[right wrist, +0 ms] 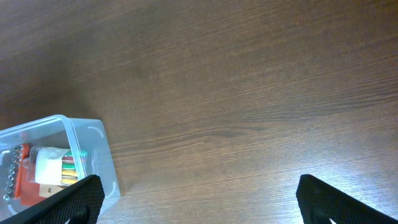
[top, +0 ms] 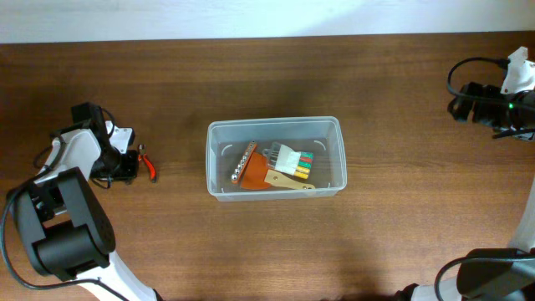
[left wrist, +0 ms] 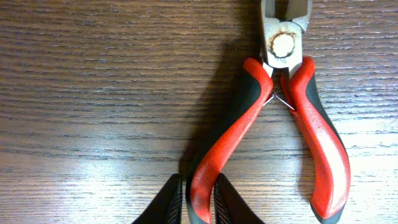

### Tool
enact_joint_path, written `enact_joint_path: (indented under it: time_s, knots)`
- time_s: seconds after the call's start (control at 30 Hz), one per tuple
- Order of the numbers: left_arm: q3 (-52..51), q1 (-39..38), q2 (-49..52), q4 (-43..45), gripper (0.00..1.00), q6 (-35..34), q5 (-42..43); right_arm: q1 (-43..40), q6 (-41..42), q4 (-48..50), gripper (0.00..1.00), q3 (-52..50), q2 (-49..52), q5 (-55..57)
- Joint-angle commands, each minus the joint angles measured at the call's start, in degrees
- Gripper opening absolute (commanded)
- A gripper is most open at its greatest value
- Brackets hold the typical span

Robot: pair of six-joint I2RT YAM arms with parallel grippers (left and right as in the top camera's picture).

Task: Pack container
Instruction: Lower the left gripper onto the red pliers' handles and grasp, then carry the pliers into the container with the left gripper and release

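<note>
The clear plastic container [top: 274, 156] sits at the table's middle. It holds an orange socket holder [top: 253, 170], a set of coloured keys [top: 294, 164] and a wooden-handled tool. It also shows in the right wrist view [right wrist: 93, 155]. Red-and-black pliers [left wrist: 292, 118] lie on the table at the far left [top: 149, 165]. My left gripper [left wrist: 198, 202] is shut on the pliers' left handle. My right gripper [right wrist: 196, 199] is open and empty above bare table at the far right [top: 493, 109].
The table is dark brown wood with a white wall strip along its far edge. The left arm's base [top: 63, 226] stands at the front left. The right arm's base [top: 493, 276] stands at the front right.
</note>
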Motion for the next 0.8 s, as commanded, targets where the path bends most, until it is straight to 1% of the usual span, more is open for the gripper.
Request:
enact_joint_path:
  time_s: [0.0,0.13,0.23,0.33,0.4,0.77]
  knots:
    - [1.05,-0.81,1.16,0.07,0.18,-0.22,-0.13,0.37,-0.50,-0.24,0.99,-0.52,0.44,-0.72]
    - [1.05,-1.95,1.16,0.15,0.14,-0.22,-0.15,0.37,-0.52,-0.42,0.99,-0.52,0.44,-0.70]
    - [1.05,-2.67,1.16,0.15,0.08,-0.22,-0.15,0.37,-0.50,-0.42,0.99,-0.52,0.44,-0.72]
    - [1.05,-3.28,1.16,0.13,0.06,-0.22,-0.13,0.37,-0.52,-0.39,0.99,-0.52,0.44,-0.72]
    - [1.05,-3.65,1.16,0.11,0.02,-0.39,-0.13,0.37,-0.52,-0.39,0.99,-0.52,0.44,-0.72]
    - [1.70,-3.96,1.14,-1.31,0.02,-0.39,0.07,0.37,-0.52,-0.37,0.99,-0.52,0.44,-0.70]
